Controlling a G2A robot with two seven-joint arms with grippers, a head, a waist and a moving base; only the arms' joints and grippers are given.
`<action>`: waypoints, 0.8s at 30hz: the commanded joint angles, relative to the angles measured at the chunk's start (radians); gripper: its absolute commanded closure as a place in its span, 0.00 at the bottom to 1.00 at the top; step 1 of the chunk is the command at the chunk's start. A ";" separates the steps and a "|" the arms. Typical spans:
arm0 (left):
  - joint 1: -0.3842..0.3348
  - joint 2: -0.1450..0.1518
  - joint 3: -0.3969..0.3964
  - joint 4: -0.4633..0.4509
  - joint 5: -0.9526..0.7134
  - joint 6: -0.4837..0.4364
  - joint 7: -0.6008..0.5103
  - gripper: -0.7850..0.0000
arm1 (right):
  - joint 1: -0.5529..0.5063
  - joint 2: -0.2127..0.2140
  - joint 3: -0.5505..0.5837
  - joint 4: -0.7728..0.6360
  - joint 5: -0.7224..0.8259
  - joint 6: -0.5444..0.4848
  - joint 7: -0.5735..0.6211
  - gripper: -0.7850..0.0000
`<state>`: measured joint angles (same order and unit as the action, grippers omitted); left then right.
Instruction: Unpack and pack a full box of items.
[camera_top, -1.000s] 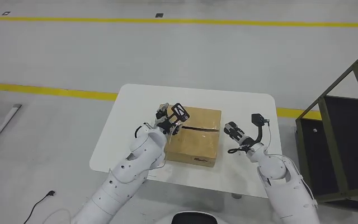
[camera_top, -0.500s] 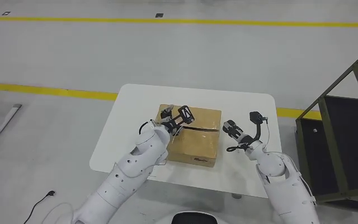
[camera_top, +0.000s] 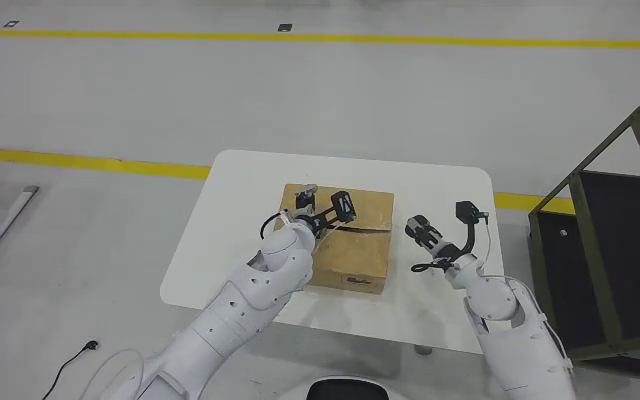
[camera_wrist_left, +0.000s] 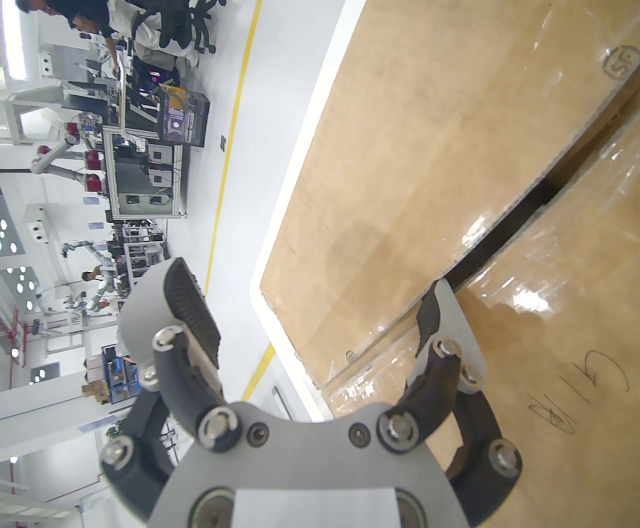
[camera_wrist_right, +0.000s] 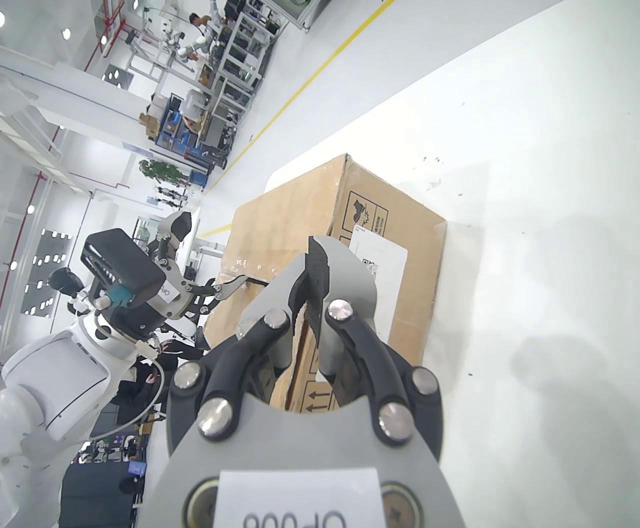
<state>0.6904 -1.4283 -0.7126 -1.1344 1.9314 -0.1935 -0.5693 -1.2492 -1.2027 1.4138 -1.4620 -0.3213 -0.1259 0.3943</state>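
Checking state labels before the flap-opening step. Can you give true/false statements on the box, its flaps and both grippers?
1. The box sits on the white table. True.
2. Its top flaps stand fully open. False: they lie folded down, with a narrow gap between them.
3. The left gripper is shut. False: it is open, with one fingertip at that gap.
4. The right gripper is shut, beside the box, holding nothing. True.
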 joint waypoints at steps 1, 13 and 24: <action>0.001 -0.002 -0.011 -0.009 -0.020 -0.023 -0.012 0.00 | -0.001 0.000 0.001 -0.001 0.003 0.001 0.000 1.00; 0.009 -0.016 -0.033 -0.033 -0.020 -0.078 -0.063 0.00 | 0.004 -0.001 -0.008 -0.001 0.007 0.002 -0.001 1.00; -0.032 -0.055 -0.012 0.073 0.000 -0.010 -0.046 0.32 | 0.000 0.001 -0.002 -0.007 0.009 0.002 -0.005 1.00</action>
<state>0.6625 -1.4791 -0.7282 -1.0736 1.9289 -0.2085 -0.6185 -1.2485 -1.2021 1.4100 -1.4671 -0.3136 -0.1240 0.3894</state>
